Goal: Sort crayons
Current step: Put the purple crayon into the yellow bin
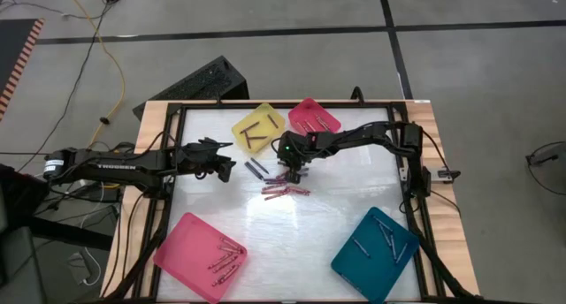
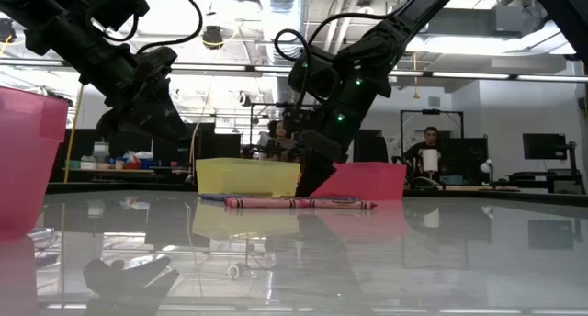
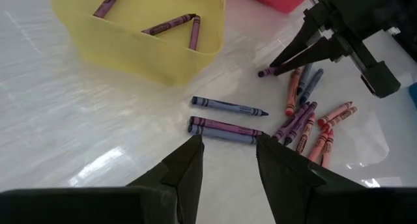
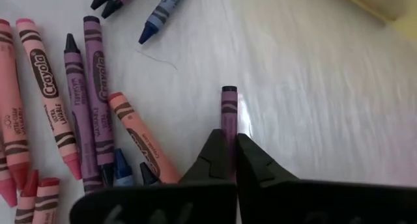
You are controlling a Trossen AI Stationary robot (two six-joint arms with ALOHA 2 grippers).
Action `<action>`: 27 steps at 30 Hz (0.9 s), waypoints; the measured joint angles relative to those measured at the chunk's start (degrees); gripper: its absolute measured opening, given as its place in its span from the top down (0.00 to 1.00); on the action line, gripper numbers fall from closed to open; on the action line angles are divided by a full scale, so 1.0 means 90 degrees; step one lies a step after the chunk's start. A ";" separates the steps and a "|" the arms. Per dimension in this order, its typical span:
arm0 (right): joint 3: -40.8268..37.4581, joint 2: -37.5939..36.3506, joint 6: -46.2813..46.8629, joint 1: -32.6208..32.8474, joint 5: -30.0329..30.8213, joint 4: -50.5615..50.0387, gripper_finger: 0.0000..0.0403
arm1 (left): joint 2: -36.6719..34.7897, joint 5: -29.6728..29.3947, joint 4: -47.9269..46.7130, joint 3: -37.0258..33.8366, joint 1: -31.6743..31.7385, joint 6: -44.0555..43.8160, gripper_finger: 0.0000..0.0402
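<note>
Jaws of right gripper [image 4: 227, 160] pinched shut on purple crayon [image 4: 229, 113], tip down at heap of loose crayons [image 1: 286, 189] mid-table. Jaws of left gripper [image 3: 227, 160] stand narrowly apart, holding nothing, hovering near three bluish crayons [image 3: 225, 116] lying on table just beside heap. Yellow tray [image 1: 259, 128] and small pink tray [image 1: 314, 117] behind heap, each with crayons inside. Large pink tray [image 1: 200, 255] and teal tray [image 1: 375, 254] at near corners, also holding crayons.

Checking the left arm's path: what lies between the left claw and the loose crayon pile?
Three crayons, blue and purple, lie side by side on bare tabletop between the left claw and the crayon pile, clearest in the left wrist view.
</note>
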 joint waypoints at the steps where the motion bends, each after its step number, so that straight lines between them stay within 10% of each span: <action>1: 0.0000 0.0002 0.0043 0.0000 -0.0003 0.0000 0.99 | 0.0000 0.0000 0.0000 0.0000 0.0000 0.0000 0.67; 27: 0.2322 0.0007 -0.0123 -0.0011 -0.0058 -0.0030 0.99 | 0.0002 0.0002 -0.0260 0.0005 -0.0001 -0.0008 0.67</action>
